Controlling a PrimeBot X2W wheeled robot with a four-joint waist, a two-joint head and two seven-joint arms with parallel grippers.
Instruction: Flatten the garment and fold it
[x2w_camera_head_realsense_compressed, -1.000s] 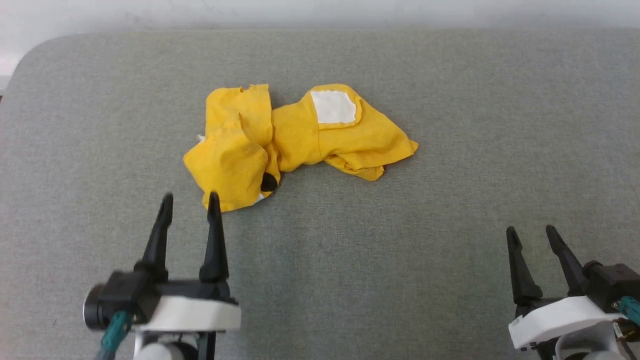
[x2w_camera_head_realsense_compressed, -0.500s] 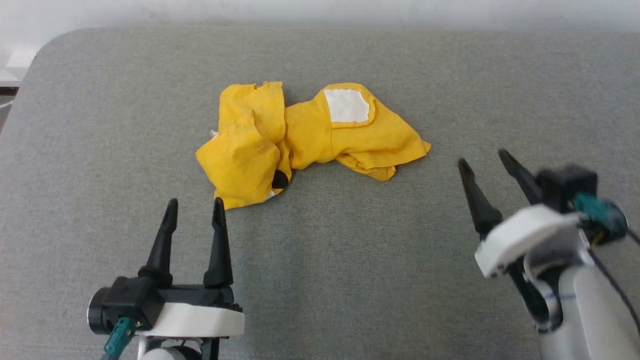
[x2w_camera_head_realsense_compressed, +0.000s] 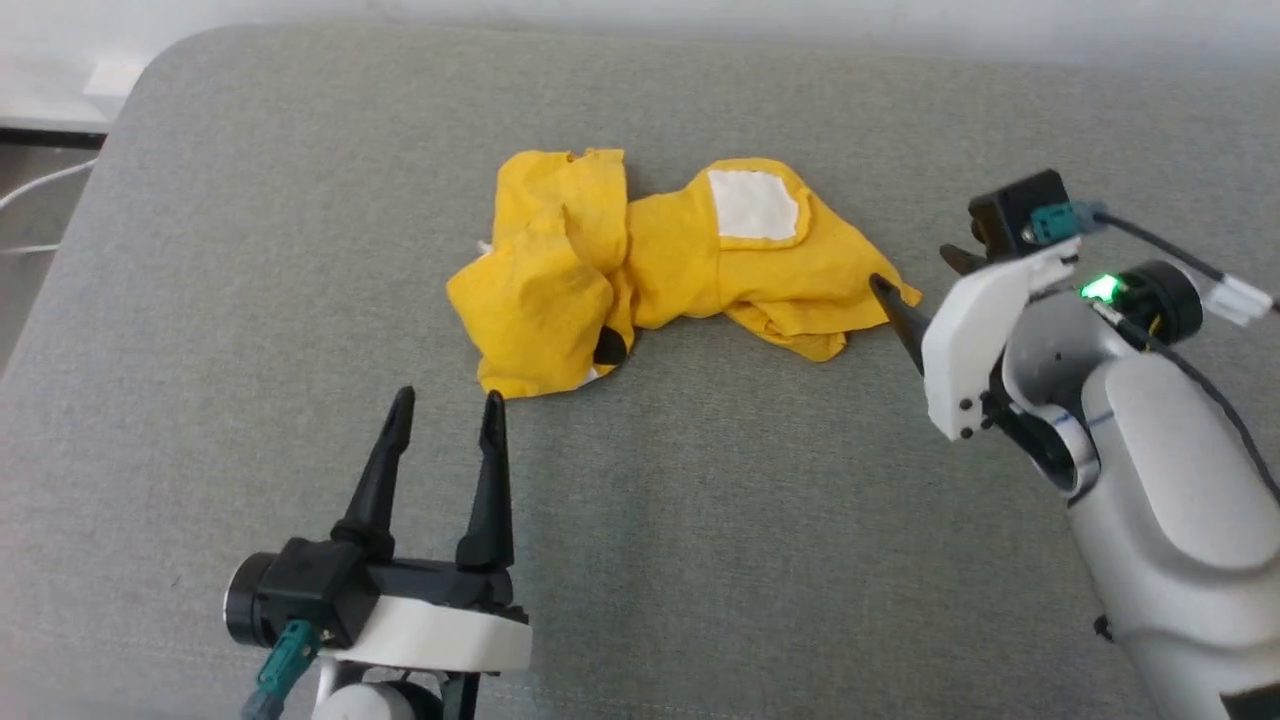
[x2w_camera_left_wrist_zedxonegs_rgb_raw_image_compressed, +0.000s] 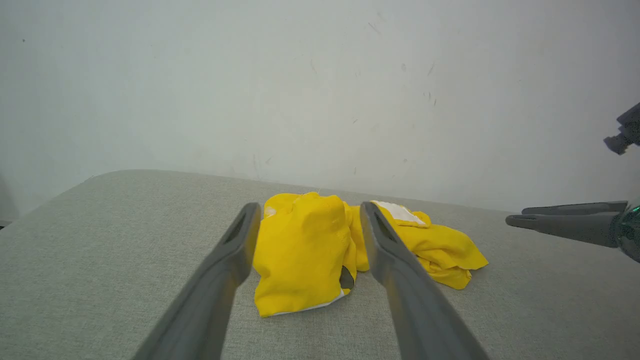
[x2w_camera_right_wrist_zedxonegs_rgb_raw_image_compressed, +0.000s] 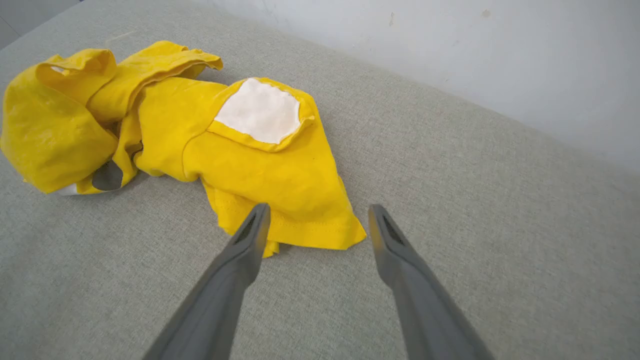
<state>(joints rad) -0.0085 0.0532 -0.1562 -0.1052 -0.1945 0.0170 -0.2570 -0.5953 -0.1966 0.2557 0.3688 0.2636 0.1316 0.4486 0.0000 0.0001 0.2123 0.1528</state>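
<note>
Surface: grey woven pad (x2w_camera_head_realsense_compressed: 700, 520), rounded corner at the far left.
Room: plain white wall (x2w_camera_left_wrist_zedxonegs_rgb_raw_image_compressed: 300, 75) right behind it, a few scuff marks.
Shirt (x2w_camera_head_realsense_compressed: 660, 260): yellow, crumpled mid-pad, 1 white patch facing up.
Left gripper (x2w_camera_head_realsense_compressed: 447, 408): fingers spread wide, empty, near the shirt's front edge.
Right gripper (x2w_camera_right_wrist_zedxonegs_rgb_raw_image_compressed: 320, 212): wide too, empty, tips either side of the shirt's right corner.
</note>
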